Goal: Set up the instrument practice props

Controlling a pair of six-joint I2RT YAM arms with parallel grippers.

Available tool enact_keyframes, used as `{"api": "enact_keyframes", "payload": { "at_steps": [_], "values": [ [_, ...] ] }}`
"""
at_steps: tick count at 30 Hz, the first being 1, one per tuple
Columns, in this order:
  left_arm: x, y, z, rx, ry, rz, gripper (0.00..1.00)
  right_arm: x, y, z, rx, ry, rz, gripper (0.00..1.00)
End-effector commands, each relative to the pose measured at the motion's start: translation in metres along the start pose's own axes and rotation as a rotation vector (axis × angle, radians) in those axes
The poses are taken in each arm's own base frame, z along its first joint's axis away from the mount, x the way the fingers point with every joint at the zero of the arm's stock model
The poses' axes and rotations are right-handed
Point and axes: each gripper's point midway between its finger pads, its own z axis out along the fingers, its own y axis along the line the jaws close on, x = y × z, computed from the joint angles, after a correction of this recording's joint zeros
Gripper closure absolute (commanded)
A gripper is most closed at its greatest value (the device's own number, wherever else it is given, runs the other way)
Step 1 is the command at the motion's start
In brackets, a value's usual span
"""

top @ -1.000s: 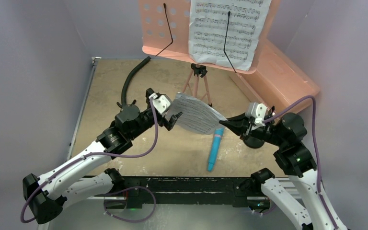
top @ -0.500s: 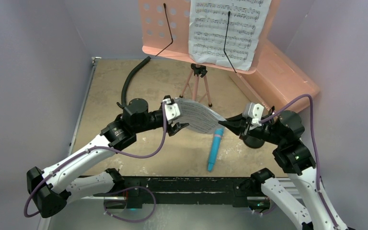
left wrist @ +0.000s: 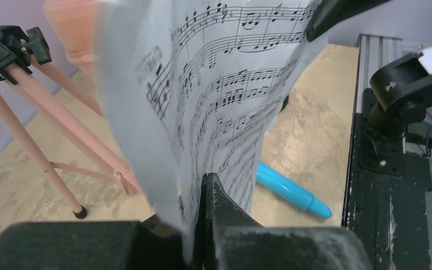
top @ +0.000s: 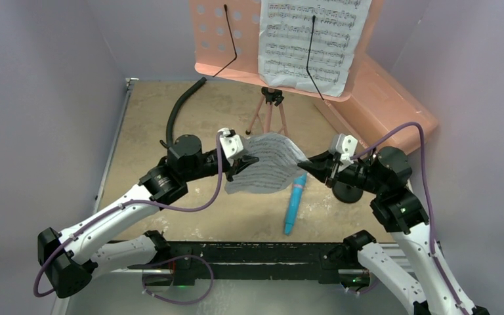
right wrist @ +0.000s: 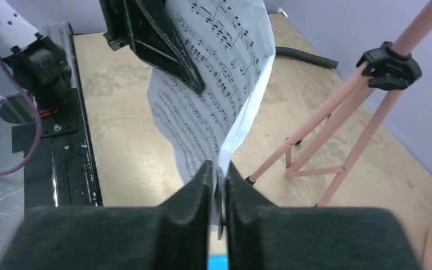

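Pink music stand [top: 213, 36] at the counter's [top: 144, 125] far side: one page [top: 308, 42] on its right half, left half bare. Only the top view shows you that. Second sheet [top: 268, 167] hangs buckled in front of it, left claw [top: 244, 162] and right claw [top: 310, 168] each closed on an opposite edge; wrist views confirm both pinches. Paper is light, limp, tearable: hold margins, don't pull taut.
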Motion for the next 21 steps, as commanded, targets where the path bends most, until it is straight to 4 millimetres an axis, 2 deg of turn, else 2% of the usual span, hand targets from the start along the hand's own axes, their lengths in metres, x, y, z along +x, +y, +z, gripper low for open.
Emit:
{"api": "enact_keyframes", "payload": {
  "at_steps": [1, 6, 9, 15, 21],
  "values": [
    [-0.024, 0.002, -0.002, -0.038, -0.124, -0.094, 1.00, -0.005, -0.016, -0.003, 0.107, -0.016, 0.025, 0.68],
    [-0.018, 0.009, -0.009, -0.122, -0.242, -0.234, 1.00, 0.008, -0.033, -0.009, 0.255, -0.007, 0.141, 0.28],
    [-0.022, 0.016, -0.017, -0.184, -0.328, -0.319, 1.00, 0.011, -0.040, -0.012, 0.328, -0.016, 0.237, 0.15],
    [-0.036, 0.025, -0.035, -0.246, -0.508, -0.494, 1.00, 0.022, -0.044, -0.006, 0.346, 0.010, 0.336, 0.10],
    [-0.052, 0.021, -0.044, -0.213, -0.587, -0.537, 1.00, 0.020, -0.041, 0.004, 0.292, -0.002, 0.379, 0.09]
  ]
}}
